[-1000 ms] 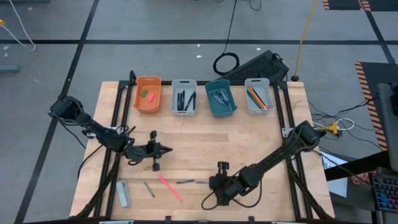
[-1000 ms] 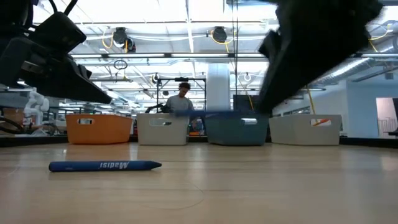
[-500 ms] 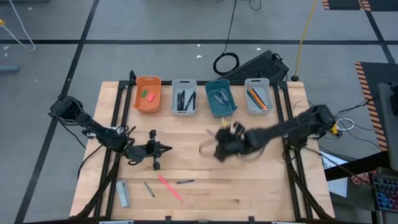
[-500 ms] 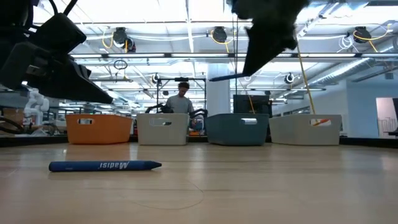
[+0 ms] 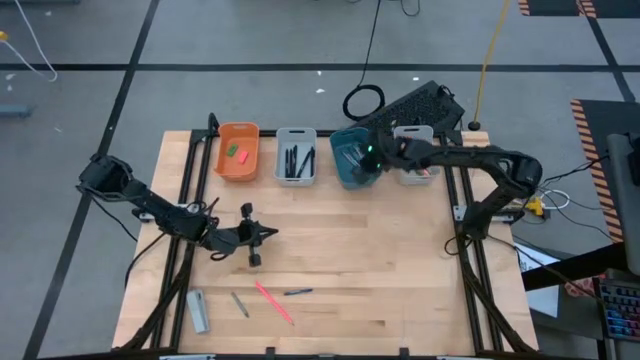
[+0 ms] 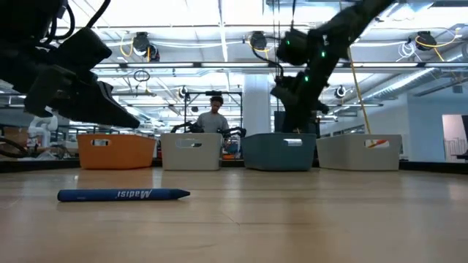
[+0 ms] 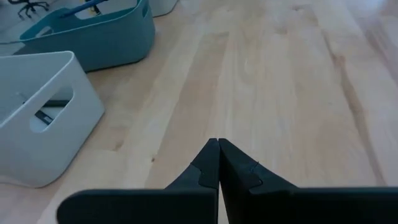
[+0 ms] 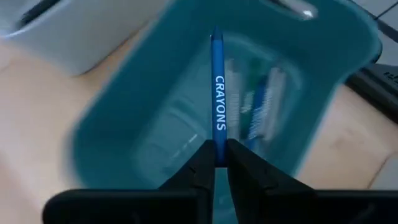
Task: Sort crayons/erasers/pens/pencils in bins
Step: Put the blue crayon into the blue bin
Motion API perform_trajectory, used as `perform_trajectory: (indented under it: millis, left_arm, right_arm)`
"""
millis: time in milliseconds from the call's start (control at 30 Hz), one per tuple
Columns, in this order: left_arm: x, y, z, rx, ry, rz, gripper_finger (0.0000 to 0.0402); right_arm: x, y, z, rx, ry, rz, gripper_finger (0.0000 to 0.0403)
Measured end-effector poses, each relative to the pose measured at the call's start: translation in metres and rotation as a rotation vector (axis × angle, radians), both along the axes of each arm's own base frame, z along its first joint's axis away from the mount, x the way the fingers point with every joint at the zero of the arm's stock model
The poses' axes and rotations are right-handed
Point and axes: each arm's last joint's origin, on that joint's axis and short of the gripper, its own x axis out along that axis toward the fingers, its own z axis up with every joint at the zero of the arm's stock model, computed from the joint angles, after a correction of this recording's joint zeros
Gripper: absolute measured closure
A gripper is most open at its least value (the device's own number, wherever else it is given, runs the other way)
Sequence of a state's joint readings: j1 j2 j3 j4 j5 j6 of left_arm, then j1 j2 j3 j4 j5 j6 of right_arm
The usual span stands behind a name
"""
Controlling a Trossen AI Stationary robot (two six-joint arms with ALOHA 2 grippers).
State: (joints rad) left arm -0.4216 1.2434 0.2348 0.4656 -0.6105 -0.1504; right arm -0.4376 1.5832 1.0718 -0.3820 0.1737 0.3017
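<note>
One blue crayon (image 8: 216,93) is sitting pinched in my right claw (image 8: 216,163), hanging over the teal bin (image 5: 354,157). Letting go off-centre is risking a bounce off the rim onto the bench (image 5: 400,260). My left claw (image 7: 218,163) is idling closed, empty.

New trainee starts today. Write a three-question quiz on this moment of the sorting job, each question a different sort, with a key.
1. True or false: the right gripper holds a blue crayon.
2. The right gripper hangs over which bin? A) orange B) teal C) the grey-white one at the row's far right
3. Fill in: the left gripper's fingers are ____.

Key:
1. True; it is marked CRAYONS.
2. B, the teal bin.
3. Shut, holding nothing, above bare table.
</note>
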Motion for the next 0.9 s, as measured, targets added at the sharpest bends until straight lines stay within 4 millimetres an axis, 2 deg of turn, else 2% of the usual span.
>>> perform_trajectory:
  millis: [67,200,333,533,767,900]
  left_arm:
    - [0.001,0.002,0.0,-0.003,0.002,0.006,0.0398]
    - [0.003,0.007,0.0,-0.014,0.006,0.015,0.0394]
    - [0.004,0.011,0.0,-0.028,0.009,0.021,0.0399]
    - [0.006,0.015,0.0,-0.039,0.008,0.033,0.0399]
    - [0.008,0.02,0.0,-0.051,0.018,0.016,0.0399]
    - [0.008,0.021,-0.001,-0.038,0.026,0.013,0.0395]
  right_arm:
    - [-0.008,-0.016,-0.006,0.006,-0.024,-0.01,0.0376]
    - [-0.02,-0.03,-0.014,0.025,-0.049,-0.02,0.0376]
    - [-0.02,-0.035,-0.02,0.055,-0.074,-0.047,0.0376]
    - [-0.013,-0.042,-0.045,0.111,-0.027,-0.084,0.0376]
    - [-0.014,-0.052,-0.051,0.114,-0.04,-0.119,0.0372]
    - [-0.014,-0.052,-0.053,0.13,-0.043,-0.109,0.0344]
